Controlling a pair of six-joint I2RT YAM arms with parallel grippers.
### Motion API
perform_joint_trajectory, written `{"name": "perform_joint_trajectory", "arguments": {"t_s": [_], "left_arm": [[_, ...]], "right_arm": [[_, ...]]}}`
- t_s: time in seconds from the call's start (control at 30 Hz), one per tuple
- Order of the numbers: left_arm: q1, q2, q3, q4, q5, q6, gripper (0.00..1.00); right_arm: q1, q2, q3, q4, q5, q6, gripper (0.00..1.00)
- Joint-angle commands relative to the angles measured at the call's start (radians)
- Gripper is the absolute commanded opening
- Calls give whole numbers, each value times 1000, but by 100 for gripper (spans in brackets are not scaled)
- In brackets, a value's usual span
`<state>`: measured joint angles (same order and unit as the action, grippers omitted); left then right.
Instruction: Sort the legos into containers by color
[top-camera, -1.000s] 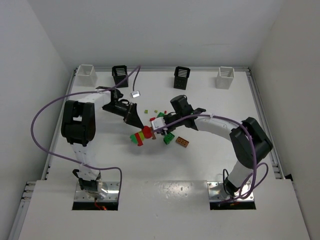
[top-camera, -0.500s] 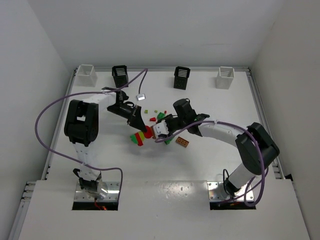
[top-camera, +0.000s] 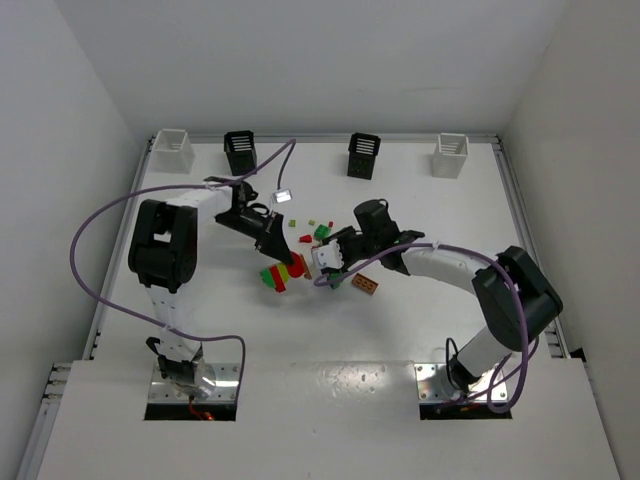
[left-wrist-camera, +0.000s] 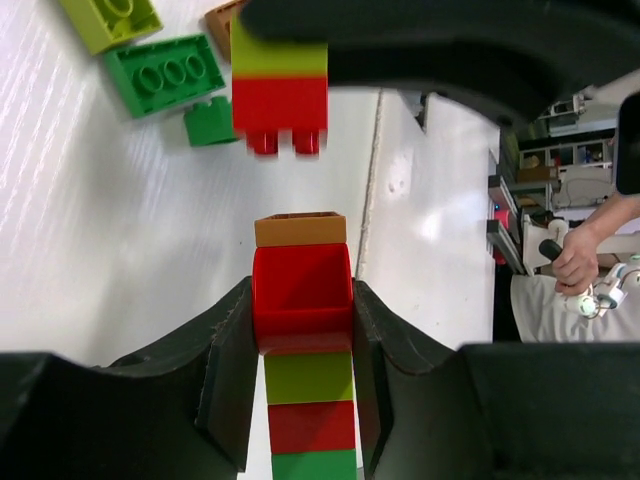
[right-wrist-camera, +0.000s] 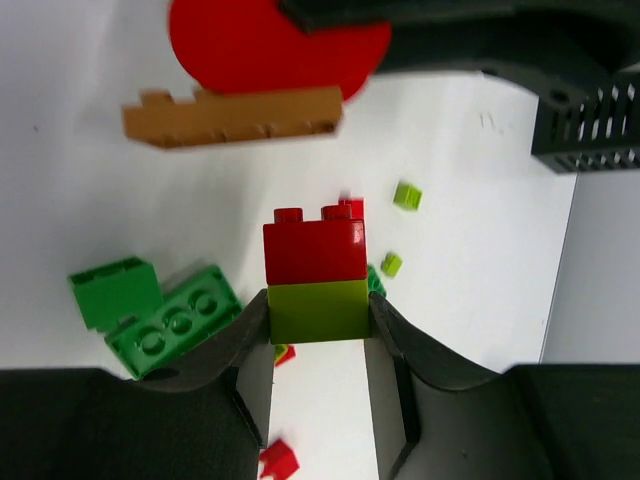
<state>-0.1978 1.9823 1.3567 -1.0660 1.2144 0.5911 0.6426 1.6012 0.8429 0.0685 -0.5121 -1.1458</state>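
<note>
1. Top external: both arms meet mid-table, and the multicoloured stack (top-camera: 283, 272) serves as landmark. The four containers (top-camera: 240, 150) stand well beyond the stack along the far edge. Loose legos (top-camera: 322, 232) lie near it, and an orange-brown brick (top-camera: 364, 285) lies past the right gripper (top-camera: 325, 262). The risk I see is that any carry to a bin is long, so a weak hold could shed a brick on the way. The left gripper (top-camera: 272, 243) sits at the stack's upper end. From this height I cannot tell how either set of jaws stands.

2. Left wrist: the left gripper (left-wrist-camera: 302, 300) is narrowed onto the stack's round red piece (left-wrist-camera: 302, 285), one finger pressed to each flank. A thin brown plate (left-wrist-camera: 300, 229) caps that piece, with yellow-green, red and green bricks behind it. A round body could swivel between flat pads. Colours joined together cannot share one bin, so a careless drop would mis-sort them. Facing the stack across a gap hangs a red and yellow-green pair (left-wrist-camera: 280, 85).

3. Right wrist: the right gripper (right-wrist-camera: 318, 310) pinches only the pair's yellow-green brick (right-wrist-camera: 318, 312). The red brick (right-wrist-camera: 314, 250) stands clear of the fingers. A knock against the stack's brown plate (right-wrist-camera: 235, 115) could pop the red one off. A green brick (right-wrist-camera: 180, 325) lies on the table beside the pair.
</note>
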Motion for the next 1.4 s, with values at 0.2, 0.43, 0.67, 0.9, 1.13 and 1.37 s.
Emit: {"name": "perform_joint_trajectory", "arguments": {"t_s": [0.2, 0.43, 0.67, 0.9, 1.13, 1.37], "left_arm": [[-25, -34, -82, 228, -70, -196, 22], [-60, -170, -227, 529, -356, -459, 22], [-69, -208, -278, 590, -374, -507, 68], [-26, -218, -257, 552, -70, -505, 90], [-61, -250, -257, 552, -4, -505, 91], [-71, -260, -237, 543, 37, -514, 91]], "right_arm": [[-23, -61, 2, -36, -22, 109, 0], [-23, -61, 64, -153, -92, 359, 0], [-23, -83, 55, -186, -152, 469, 0], [-3, -127, 10, -112, -124, 469, 0], [19, -99, 55, -121, -124, 469, 0], [58, -80, 64, -130, -114, 460, 0]]}}
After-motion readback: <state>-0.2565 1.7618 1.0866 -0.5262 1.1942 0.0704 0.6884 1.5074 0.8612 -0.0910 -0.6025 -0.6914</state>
